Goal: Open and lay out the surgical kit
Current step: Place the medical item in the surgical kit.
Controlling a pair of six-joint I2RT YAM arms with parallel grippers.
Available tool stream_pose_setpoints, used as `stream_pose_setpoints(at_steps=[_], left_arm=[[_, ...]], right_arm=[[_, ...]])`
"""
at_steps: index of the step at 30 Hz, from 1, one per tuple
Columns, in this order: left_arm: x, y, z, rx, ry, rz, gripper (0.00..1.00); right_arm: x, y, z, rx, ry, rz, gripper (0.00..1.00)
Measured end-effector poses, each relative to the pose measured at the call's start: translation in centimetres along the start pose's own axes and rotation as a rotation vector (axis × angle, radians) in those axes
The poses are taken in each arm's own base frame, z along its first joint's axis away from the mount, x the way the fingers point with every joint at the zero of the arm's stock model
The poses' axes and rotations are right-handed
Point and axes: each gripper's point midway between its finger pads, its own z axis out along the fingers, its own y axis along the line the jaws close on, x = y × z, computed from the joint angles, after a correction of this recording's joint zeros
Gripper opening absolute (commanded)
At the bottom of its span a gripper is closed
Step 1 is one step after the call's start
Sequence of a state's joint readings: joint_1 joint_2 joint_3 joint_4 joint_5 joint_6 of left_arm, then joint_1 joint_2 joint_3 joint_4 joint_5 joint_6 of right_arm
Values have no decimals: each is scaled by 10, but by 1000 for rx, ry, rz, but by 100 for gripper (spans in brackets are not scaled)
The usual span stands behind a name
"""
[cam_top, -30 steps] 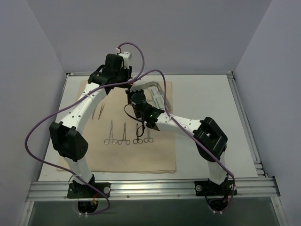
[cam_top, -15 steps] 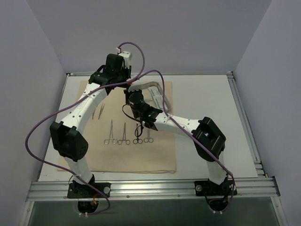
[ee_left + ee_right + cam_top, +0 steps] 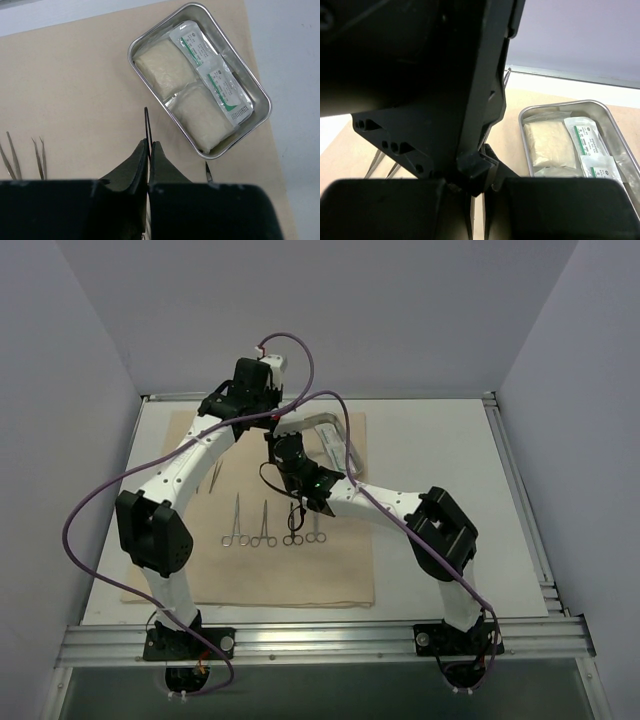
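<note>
Left gripper was clenched on a thin metal tool that stuck out past its tips, hovering over the beige cloth wrap just beside the steel tray. The tray sat on the wrap's far right corner with both gauze pads and both clear packets inside. Tweezers lay off to the left, and the forceps and scissors were lined up mid-cloth on the counter. Right gripper was clenched too, couldn't tell if it held anything
</note>
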State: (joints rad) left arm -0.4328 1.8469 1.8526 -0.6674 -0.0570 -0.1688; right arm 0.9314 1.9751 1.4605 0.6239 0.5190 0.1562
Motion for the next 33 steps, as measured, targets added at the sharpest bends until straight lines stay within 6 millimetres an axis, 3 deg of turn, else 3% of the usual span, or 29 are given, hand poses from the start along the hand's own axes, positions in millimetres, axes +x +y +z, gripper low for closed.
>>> stream_pose_setpoints(at_steps=[3,4,5,8,15,25,30,33], left_arm=[[5,1,5,-2,15,1,2],[6,1,5,-3,18,3,2],[8,1,6,-3,21,6,2],[13,7,11,-11,28,18,2],[42,36,27,-35,86,4,2],[104,122,56,-142,245,-52,2],[142,155,77,-159,342,-93,2],[163,165,84,-165,394,-108,2]], right_arm=[[5,1,1,-4,11,-7,4],[7,1,1,-6,16,-10,10],[9,2,2,-9,21,-13,24],[9,6,3,-25,31,-18,34],[18,16,0,-86,75,-45,37],[29,26,-8,-255,148,-73,38],[17,15,-11,-322,157,-58,37],[6,6,-13,-336,147,-47,37]])
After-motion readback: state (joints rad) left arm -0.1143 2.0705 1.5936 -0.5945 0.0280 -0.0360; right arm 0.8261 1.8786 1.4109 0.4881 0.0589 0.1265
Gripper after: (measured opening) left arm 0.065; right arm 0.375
